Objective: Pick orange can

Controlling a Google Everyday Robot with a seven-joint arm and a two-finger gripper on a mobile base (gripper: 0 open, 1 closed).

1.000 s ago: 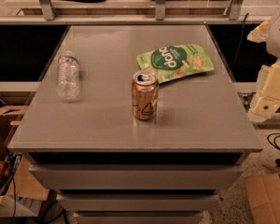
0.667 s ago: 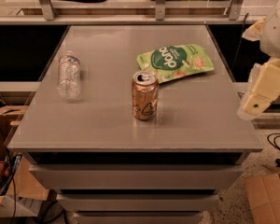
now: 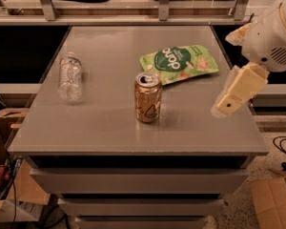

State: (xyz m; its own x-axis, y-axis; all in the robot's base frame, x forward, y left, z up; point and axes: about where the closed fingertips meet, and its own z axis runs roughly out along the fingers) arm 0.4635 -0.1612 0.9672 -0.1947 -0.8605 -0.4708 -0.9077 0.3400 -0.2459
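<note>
— Orange-tan metal can [image 3: 148, 97]: where is it?
— Upright, mid grey table [image 3: 105, 128], near the flat green pouch [image 3: 178, 63].
— And the cream gripper [image 3: 225, 106]?
— Above the table's right edge, well apart. Its grip is open.

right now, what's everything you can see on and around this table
table: one, grey, centre of view, with drawer fronts below the top
orange can: one, orange-tan with a silver top, upright near the table's middle
snack pouch: one, green, lying flat just behind and to the right of the can
water bottle: one, clear, lying on its side at the table's left
cardboard boxes: two, brown, on the floor at lower left and lower right
arm: one, white, entering from the upper right
gripper: one, cream, by the table's right edge, well apart from the can
</note>
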